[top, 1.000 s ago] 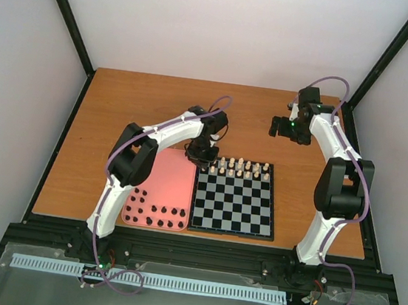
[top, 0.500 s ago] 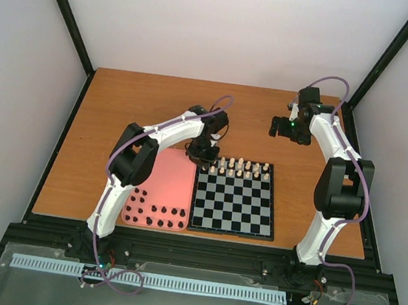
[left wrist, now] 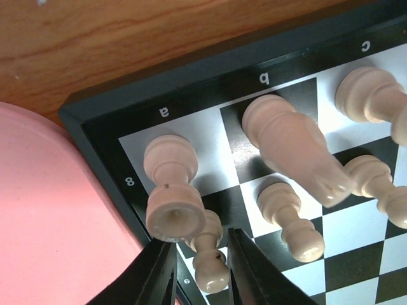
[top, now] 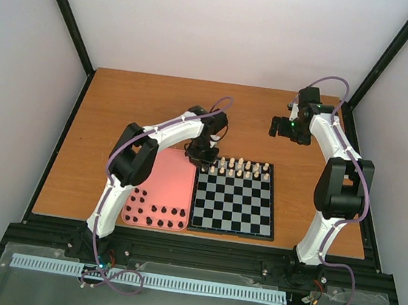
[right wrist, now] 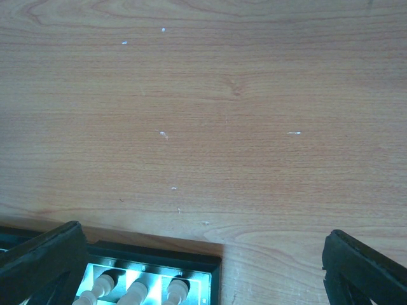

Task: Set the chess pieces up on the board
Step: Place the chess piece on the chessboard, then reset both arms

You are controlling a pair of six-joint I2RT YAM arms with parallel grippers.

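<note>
The left pincer [top: 202, 152] is seen lowered over the far left corner of the board [top: 233, 210], just beside the pink tray [top: 171, 178]. In the left wrist view its two fingers [left wrist: 159, 279] are caught narrowly parted, one on each side of a cream pawn [left wrist: 212, 276]. That pawn is stood upright on the dark square next to the corner. A sliver of board can be made out between the pawn and one finger, so the pawn is flanked rather than clamped. Whether the other finger touches it cannot be told.

A cream rook [left wrist: 170, 190] is planted on the corner square marked a and 8, just beside that pawn. The other cream pieces [top: 241, 168] are lined up along the two far rows of the board. The black pieces [top: 155, 213] are gathered at the near end of the tray, off the board.

Over on the other side, the right pincer [top: 282, 126] is held above the tabletop [top: 135, 107], beyond the far edge of the board. Its jaws are spread wide, and only wood is seen between them in the right wrist view. A corner of the board and a few cream pieces are just caught at the bottom of that view.
</note>
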